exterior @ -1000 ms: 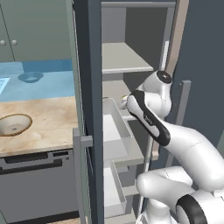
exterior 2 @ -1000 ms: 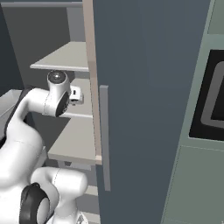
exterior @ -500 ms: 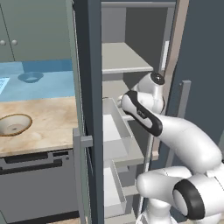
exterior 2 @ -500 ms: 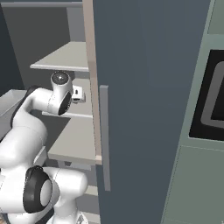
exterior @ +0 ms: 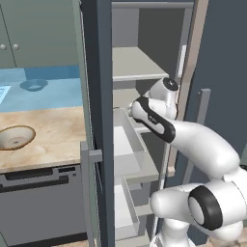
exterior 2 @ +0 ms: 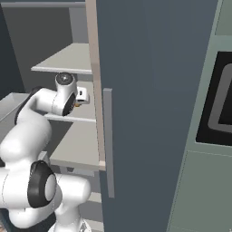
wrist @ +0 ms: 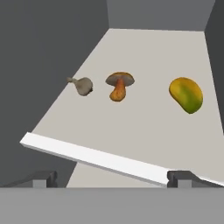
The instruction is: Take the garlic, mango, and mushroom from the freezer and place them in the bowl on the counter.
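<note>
On a pale freezer shelf [wrist: 144, 57] we see all three items in a loose row, well apart from one another and none yet taken: the garlic [wrist: 83, 85] on one side, the mushroom [wrist: 119, 84] in the middle, the mango [wrist: 186, 94] on the other. We judge the mango the heaviest and smoothest of them, a firm oval likely to slip or roll if pinched off-centre, so we would take it across its narrower middle. The mushroom looks light and fragile; its stem seems the safer hold, since the broad brown cap could break or tip. The garlic is small, light and lumpy, best gripped around the bulb rather than its thin tail.

Our gripper [wrist: 111, 178] hovers in front of the shelf's white front edge, touching nothing, its fingers spread as wide as they go.

Further out, the arm [exterior: 169, 132] reaches into the open freezer [exterior: 99, 72] between its shelves. The bowl [exterior: 14, 137] sits on the beige counter [exterior: 53, 135] beyond the freezer's side wall, so each item faces a long carry.
</note>
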